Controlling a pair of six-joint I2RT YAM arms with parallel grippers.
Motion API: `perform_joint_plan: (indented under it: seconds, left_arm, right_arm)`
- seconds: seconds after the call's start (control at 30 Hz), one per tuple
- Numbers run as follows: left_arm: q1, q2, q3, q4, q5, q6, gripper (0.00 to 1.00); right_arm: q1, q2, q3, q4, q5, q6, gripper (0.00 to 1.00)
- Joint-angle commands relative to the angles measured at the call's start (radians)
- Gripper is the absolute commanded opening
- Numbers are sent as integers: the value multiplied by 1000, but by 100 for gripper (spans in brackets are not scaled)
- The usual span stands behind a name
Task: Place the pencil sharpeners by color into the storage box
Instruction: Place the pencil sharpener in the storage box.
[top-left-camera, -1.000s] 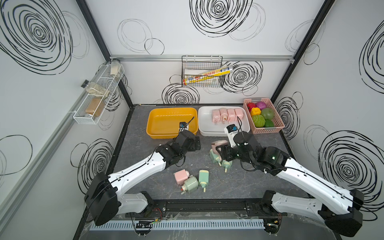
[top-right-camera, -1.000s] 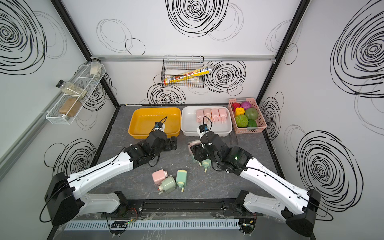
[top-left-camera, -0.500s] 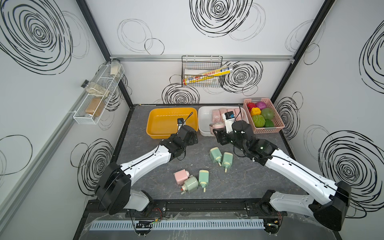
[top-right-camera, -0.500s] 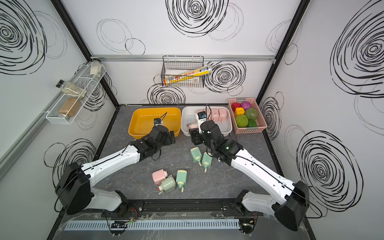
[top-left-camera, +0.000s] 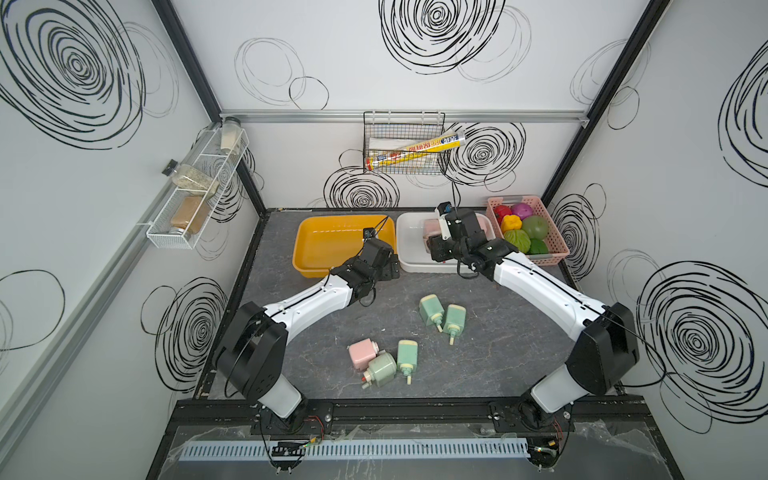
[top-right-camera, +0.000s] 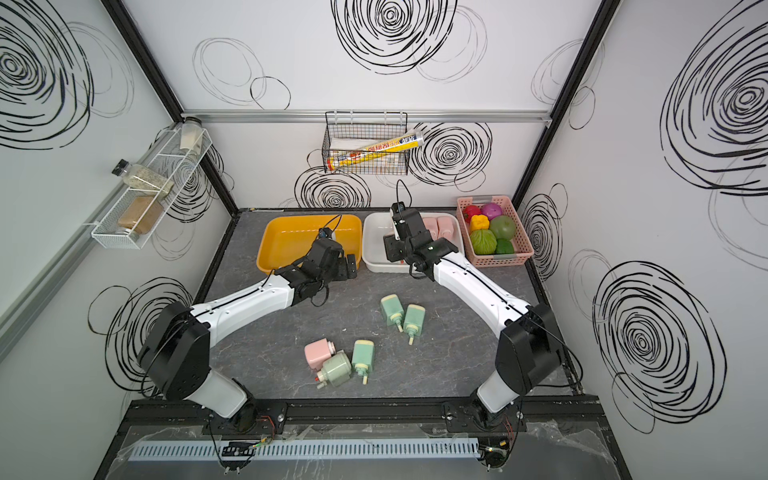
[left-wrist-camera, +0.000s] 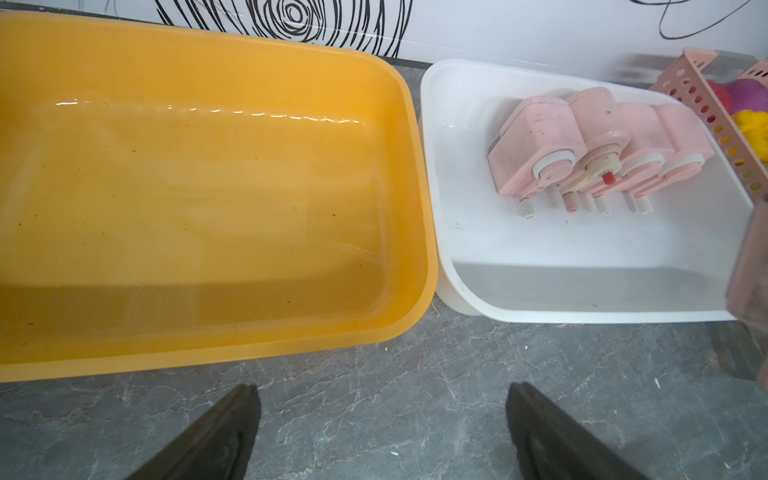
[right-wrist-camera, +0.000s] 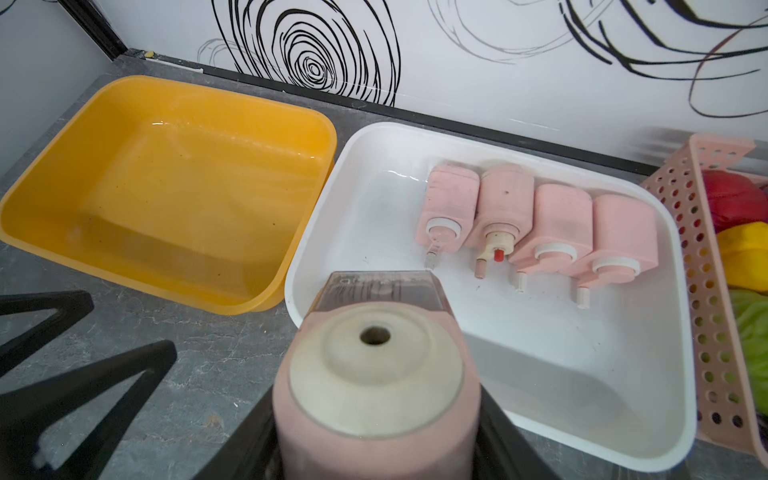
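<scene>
At the front of the grey marbled tabletop (top-left-camera: 498, 353), three pencil sharpeners lie bunched and touching. They are a loose pink sharpener (top-left-camera: 360, 352), a rounded green sharpener (top-left-camera: 381, 368) with a red knob by its neck, and a square green sharpener (top-left-camera: 407, 355). Farther back and to the right, apart from that bunch, a green pair (top-left-camera: 431, 309) lies side by side, touching, with crank stubs toward the front.

Three containers stand in a row along the back edge. The yellow tub (left-wrist-camera: 208, 357) on the left has nothing in it. Just beside it, the white tub (right-wrist-camera: 540, 340) holds four stored pink sharpeners (right-wrist-camera: 563, 220). They lie in a touching row toward its far right, stubs pointing frontward. The second from the left has a cream neck and a red knob.

Just right of that tub, a pink perforated basket (top-right-camera: 503, 259) is filled with toy fruits and vegetables (top-right-camera: 502, 226) in red, purple, yellow and green. On the back wall hangs a wire basket (top-left-camera: 405, 166) with a long yellow carton (top-left-camera: 415, 150) lying slantwise in it.

The left gripper (left-wrist-camera: 382, 388) is over bare tabletop just in front of where the two tubs meet. Its fingers (left-wrist-camera: 224, 436) are spread wide with nothing between them.

The right gripper (right-wrist-camera: 376, 415) is farther back, over the front rim of the white tub. Its fingers (right-wrist-camera: 503, 449) are clamped on either side of a held pink sharpener (right-wrist-camera: 374, 365). The sharpener's cream face and pencil hole are turned toward the wrist camera.
</scene>
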Motion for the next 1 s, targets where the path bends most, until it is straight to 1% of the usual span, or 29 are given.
perform_joint_plan:
  seconds: [0.0, 0.2, 0.4, 0.67, 0.83, 0.97]
  left_arm:
    - [17, 45, 57, 7, 10, 34, 99]
    - [46, 116, 108, 5, 65, 45, 99]
    - [78, 177, 149, -6, 146, 61, 99]
    - [93, 205, 154, -17, 157, 72, 99]
    - [103, 220, 157, -22, 166, 72, 99]
    - [107, 227, 163, -26, 176, 77, 99]
  right_arm:
    - [0, 74, 99, -63, -10, -31, 0]
    - [-7, 272, 305, -151, 7, -42, 0]
    - [-13, 457, 512, -231, 24, -42, 0]
    - [-26, 712, 827, -372, 94, -61, 0]
    - [-33, 814, 951, -415, 128, -42, 0]
    - [-37, 847, 975, -410, 120, -30, 0]
